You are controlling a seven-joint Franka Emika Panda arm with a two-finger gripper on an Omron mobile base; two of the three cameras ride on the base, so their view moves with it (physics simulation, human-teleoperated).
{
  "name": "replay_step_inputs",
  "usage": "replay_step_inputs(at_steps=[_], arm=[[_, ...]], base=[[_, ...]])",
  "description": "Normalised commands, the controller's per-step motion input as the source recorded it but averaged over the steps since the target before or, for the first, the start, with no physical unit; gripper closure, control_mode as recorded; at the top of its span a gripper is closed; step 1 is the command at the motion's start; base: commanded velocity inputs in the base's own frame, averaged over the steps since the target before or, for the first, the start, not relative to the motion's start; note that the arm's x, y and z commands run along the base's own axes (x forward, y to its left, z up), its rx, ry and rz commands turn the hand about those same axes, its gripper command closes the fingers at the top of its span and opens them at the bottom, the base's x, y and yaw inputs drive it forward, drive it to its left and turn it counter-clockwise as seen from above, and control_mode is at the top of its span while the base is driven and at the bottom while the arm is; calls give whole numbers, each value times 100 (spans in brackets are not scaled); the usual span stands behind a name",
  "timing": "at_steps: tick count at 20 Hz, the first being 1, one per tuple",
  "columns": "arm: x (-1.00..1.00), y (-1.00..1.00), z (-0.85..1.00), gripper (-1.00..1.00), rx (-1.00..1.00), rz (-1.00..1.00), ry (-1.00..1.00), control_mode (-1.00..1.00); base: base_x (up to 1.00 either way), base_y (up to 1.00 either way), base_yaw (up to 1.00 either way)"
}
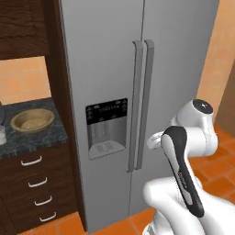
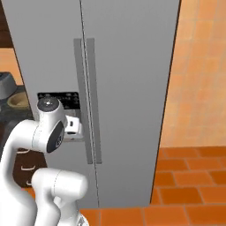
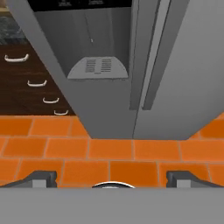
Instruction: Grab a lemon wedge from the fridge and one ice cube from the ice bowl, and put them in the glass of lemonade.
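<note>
My gripper [image 3: 111,179] hangs with its jaws spread wide and nothing between them, the two dark fingertips [image 3: 41,178] standing well apart over the orange floor tiles [image 3: 109,151]. Ahead of me stands the fridge [image 1: 137,82], both doors shut, its two long handles [image 1: 142,103] running side by side down the middle and the black-panelled dispenser [image 1: 106,126] set in the left door. My arm [image 1: 183,160] is folded in front of the fridge, near the dispenser and the handles. To the left of the fridge, on the dark stone counter [image 1: 32,137] above a stack of drawers [image 1: 39,193], sits the ice bowl [image 1: 32,120], tan and round; I cannot make out what lies inside it.
</note>
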Motion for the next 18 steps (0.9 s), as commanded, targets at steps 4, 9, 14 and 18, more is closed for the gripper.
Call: replay_step_inputs(at_steps=[4, 9, 14, 18], arm=[[0, 0, 0, -100, 0, 0, 0, 100], [0, 0, 0, -100, 0, 0, 0, 100], [0, 0, 0, -100, 0, 0, 0, 100], [0, 0, 0, -100, 0, 0, 0, 100]], base=[[0, -27, 29], [0, -51, 18], [-8, -36, 6], [-20, 0, 0]])
